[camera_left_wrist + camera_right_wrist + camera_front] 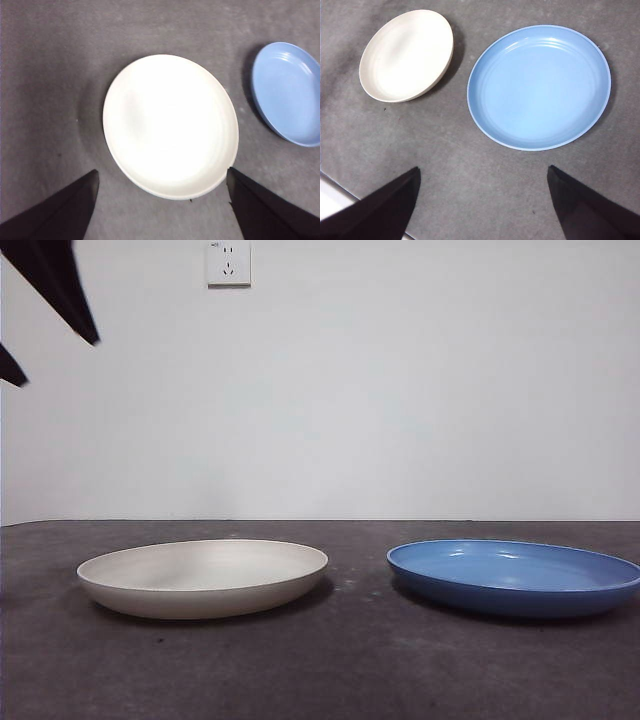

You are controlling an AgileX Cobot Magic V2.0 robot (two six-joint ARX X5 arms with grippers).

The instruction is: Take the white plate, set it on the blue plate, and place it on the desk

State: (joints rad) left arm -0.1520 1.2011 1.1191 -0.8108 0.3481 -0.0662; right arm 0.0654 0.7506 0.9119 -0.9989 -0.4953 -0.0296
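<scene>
desk (350, 660): dark mottled grey-brown top, fills the lower third of the front view. Both plates sit flat on it, nothing stacked yet.

white plate (203, 577): lower left of the front view, resting on the desk, rim up, empty. In the left wrist view it fills the middle of the frame (170, 125), pretty much dead centre between that arm's two jaws.

blue plate (514, 575): lower right of the front view, also flat on the desk and empty. There's a clear strip of bare desk between it and the white one, so they're near but not touching. In the right wrist view it sits right of centre in the upper half of the frame (539, 87), with the white plate off in the upper left.

left gripper (162, 185): jaws spread wide, holding nothing, hanging above the white plate. One jaw tip lines up just off the plate's near rim at lower right of the frame, the other is a bit clear of it at lower left. I'd guess the black shapes in the top left corner of the front view are this arm.

right gripper (482, 182): jaws wide too, empty, up above the blue plate and the bare desk in front of it.

which arm is nearer: the left one, easily. The white plate lies straight ahead of its open jaws, so I reckon it just needs to drop to the rim and pinch. It's round, so no long axis to fuss over.
</scene>
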